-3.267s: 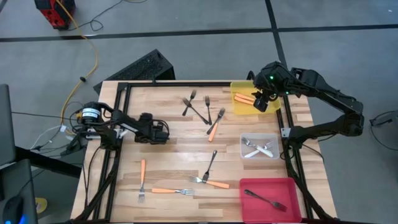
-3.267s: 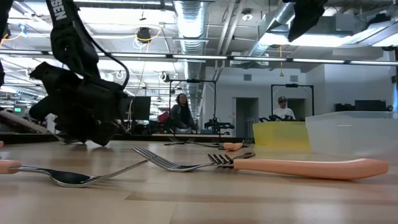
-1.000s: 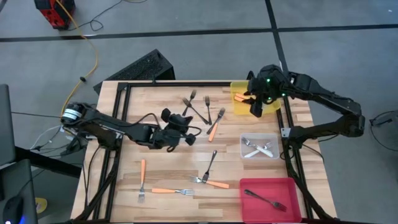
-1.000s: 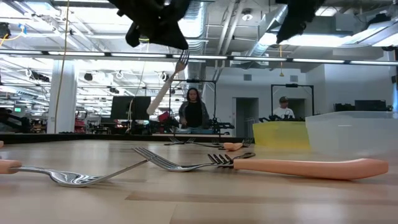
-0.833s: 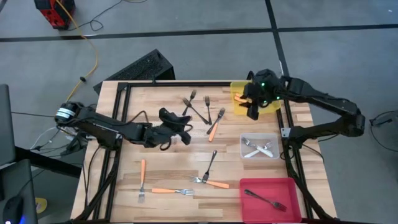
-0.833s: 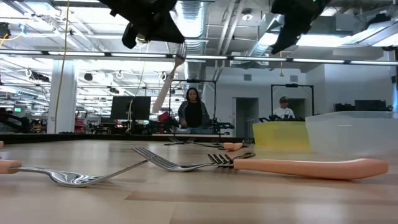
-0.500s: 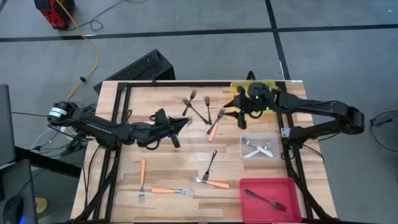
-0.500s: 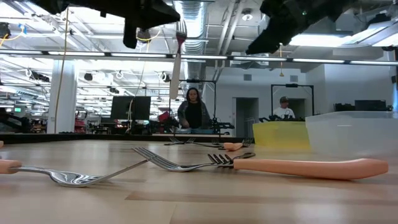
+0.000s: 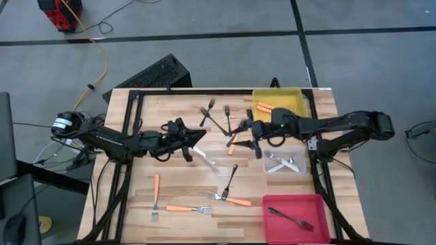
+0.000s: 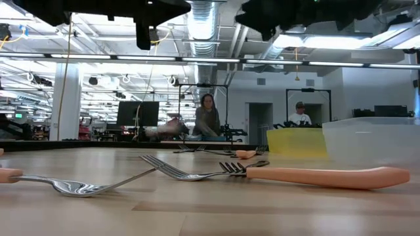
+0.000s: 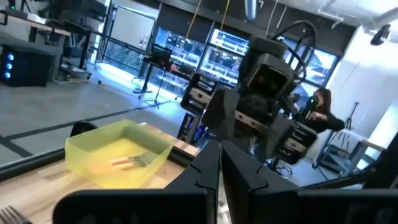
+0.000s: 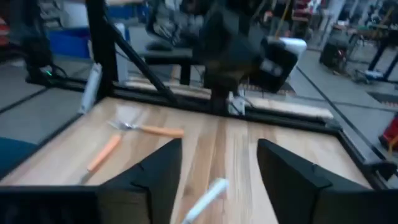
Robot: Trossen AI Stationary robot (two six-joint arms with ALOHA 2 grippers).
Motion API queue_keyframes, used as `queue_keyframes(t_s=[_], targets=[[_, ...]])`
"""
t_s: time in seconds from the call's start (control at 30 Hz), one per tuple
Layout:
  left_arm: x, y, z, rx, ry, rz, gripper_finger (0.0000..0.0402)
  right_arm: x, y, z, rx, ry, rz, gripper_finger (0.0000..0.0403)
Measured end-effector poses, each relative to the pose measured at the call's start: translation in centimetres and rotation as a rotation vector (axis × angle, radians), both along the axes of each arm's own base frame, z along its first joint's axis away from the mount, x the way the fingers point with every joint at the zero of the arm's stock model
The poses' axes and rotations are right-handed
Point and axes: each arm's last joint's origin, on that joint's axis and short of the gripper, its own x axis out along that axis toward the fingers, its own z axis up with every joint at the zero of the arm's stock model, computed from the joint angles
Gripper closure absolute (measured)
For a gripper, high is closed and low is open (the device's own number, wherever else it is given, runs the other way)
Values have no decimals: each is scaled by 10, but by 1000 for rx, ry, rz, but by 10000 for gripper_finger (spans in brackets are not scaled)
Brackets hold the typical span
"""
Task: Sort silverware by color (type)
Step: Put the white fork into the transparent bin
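Observation:
My left gripper [image 9: 199, 136] hangs shut over the table's middle, pointing level at the right arm, with nothing visible between its fingers [image 11: 219, 168]. Just off its tip a pale fork [image 9: 211, 160] shows as a blurred streak; I cannot tell whether it lies on the table or is in the air. My right gripper [image 9: 241, 131] faces it, open, above an orange-handled fork [image 9: 234, 143]. The right wrist view shows the pale fork [image 12: 208, 196] beyond the open fingers. Other forks lie flat on the table: dark ones [image 9: 215, 117] at the far side, orange ones [image 9: 184, 209] near the front.
The yellow bin [image 9: 281, 102] at the far right holds orange forks [image 11: 127, 160]. The clear bin [image 9: 268, 163] holds pale forks, and the red bin [image 9: 300, 203] at the near right holds a dark fork [image 9: 289, 218]. A black frame [image 9: 129, 122] runs along the table's edges.
My right gripper has come down from above the yellow bin toward the table's middle and tipped from pointing down to level. My left gripper has tipped up to level. The pale fork that stood upright in its fingers no longer shows there; a pale blur shows lower, near the table.

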Motion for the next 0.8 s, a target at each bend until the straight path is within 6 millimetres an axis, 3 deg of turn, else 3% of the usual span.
queue_keyframes(t_s=[0.17, 0.4, 0.53, 0.8], targets=[[1, 1, -6, 110, 104, 13, 401, 19, 10, -20, -5, 35, -41, 138], [-2, -4, -33, 294, 428, -25, 378, 17, 28, -15, 1, 80, 13, 130], [-3, -5, -40, 318, 503, -79, 329, 8, 34, 1, 4, 39, 31, 130], [-1, -6, -54, 342, 596, -165, 193, -8, 41, 19, 13, -20, 53, 130]])
